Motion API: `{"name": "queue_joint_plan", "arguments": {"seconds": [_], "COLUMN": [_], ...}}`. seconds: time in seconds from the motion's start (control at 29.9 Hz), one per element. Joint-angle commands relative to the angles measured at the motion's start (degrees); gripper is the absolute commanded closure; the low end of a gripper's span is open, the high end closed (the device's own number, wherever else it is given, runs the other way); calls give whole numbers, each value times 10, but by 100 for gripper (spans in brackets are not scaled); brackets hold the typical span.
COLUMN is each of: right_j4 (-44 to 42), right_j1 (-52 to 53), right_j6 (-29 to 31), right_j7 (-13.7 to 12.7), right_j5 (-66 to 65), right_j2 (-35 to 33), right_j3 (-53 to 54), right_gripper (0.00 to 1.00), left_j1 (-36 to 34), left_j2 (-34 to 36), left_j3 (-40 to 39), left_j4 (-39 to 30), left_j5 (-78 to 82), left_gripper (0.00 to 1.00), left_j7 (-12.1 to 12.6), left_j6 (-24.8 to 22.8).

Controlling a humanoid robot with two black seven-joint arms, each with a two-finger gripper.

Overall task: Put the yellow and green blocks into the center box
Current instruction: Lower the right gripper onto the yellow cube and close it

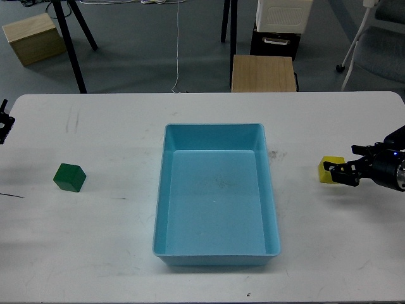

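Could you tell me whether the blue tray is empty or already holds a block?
Empty: the blue tray shows only bare floor; the green block and yellow block sit outside on the table.

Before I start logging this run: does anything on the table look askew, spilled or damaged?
Nothing stands out. The light blue plastic tray sits square and empty, with only faint scuffs on the white table. The small dark green cube rests untouched at left; the small yellow cube sits at the right end effector.

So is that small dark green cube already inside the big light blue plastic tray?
No, the small dark green cube sits on the white table, well left of the light blue plastic tray.
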Motion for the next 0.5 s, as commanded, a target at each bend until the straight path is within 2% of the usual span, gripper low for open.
{"name": "queue_joint_plan", "arguments": {"seconds": [0.0, 0.47], "right_j4": [-2, -11], "right_j1": [1, 0], "right_j6": [0, 0], "right_j7": [0, 0], "right_j5": [0, -1], "right_j2": [7, 7], "right_j3": [-12, -26], "right_gripper": [2, 2], "left_j1": [-1, 0], "left_j2": [0, 0], "left_j3": [0, -1], "left_j4": [0, 1], "left_j5": [4, 4], "left_gripper": [0, 0], "left_j7": [-1, -2], "left_j6": [0, 0]}}
